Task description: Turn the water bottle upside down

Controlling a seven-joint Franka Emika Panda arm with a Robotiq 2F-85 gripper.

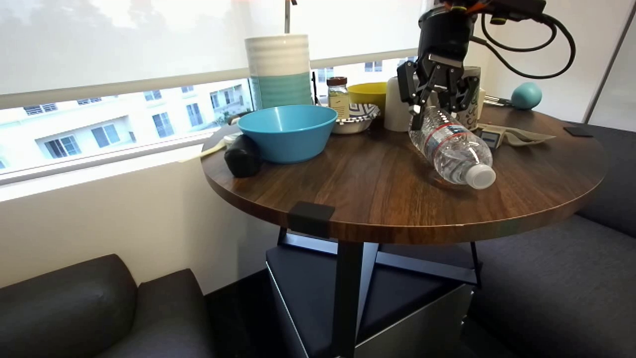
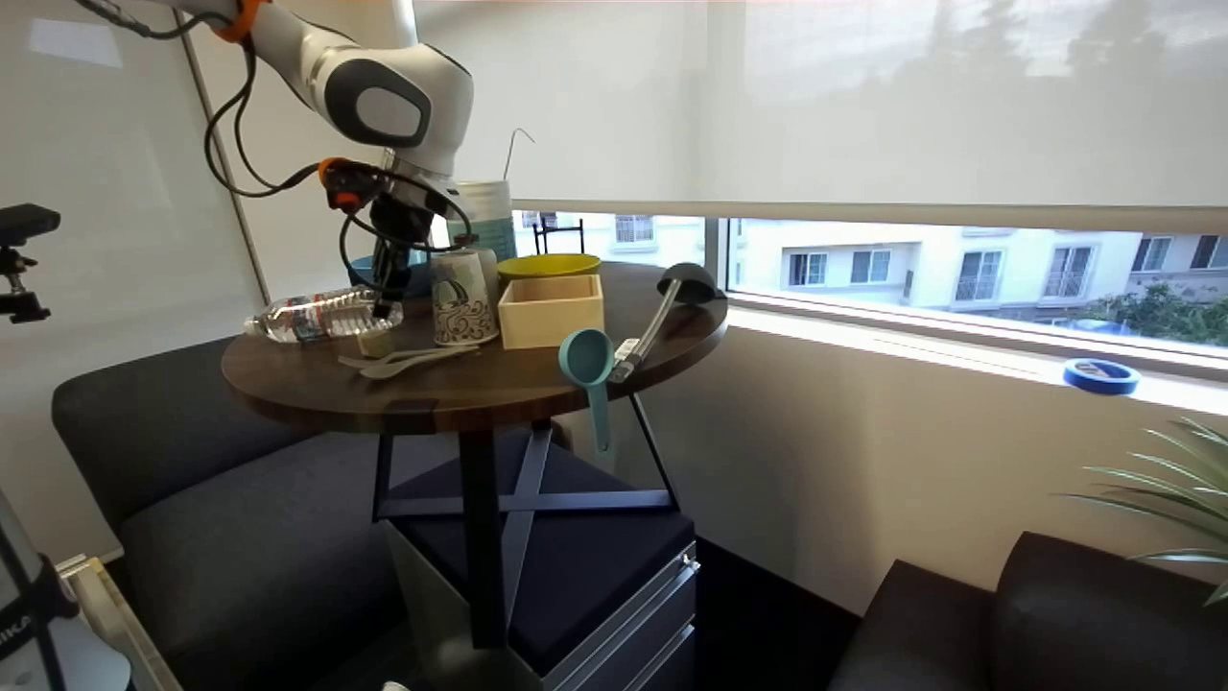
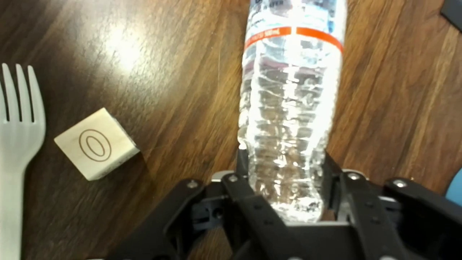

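The water bottle point(image 1: 456, 144) is clear ribbed plastic with a white cap and a red-white-blue label band. It lies nearly flat at the table's edge side, its cap end pointing away from my gripper and a little lower, as an exterior view also shows point(image 2: 317, 315). My gripper point(image 1: 439, 112) points down, with its fingers on both sides of the bottle's base end. In the wrist view the bottle point(image 3: 290, 104) is squeezed between the fingers of the gripper point(image 3: 287, 162); its cap is out of that view. I cannot tell whether the bottle touches the table.
A small wooden block point(image 3: 96, 146) and a pale fork point(image 3: 20, 126) lie beside the bottle. A patterned cup point(image 2: 463, 302) and wooden box point(image 2: 552, 312) stand close by. A blue bowl point(image 1: 288, 136) and black ladle point(image 1: 243, 156) sit across the round table point(image 1: 367, 179).
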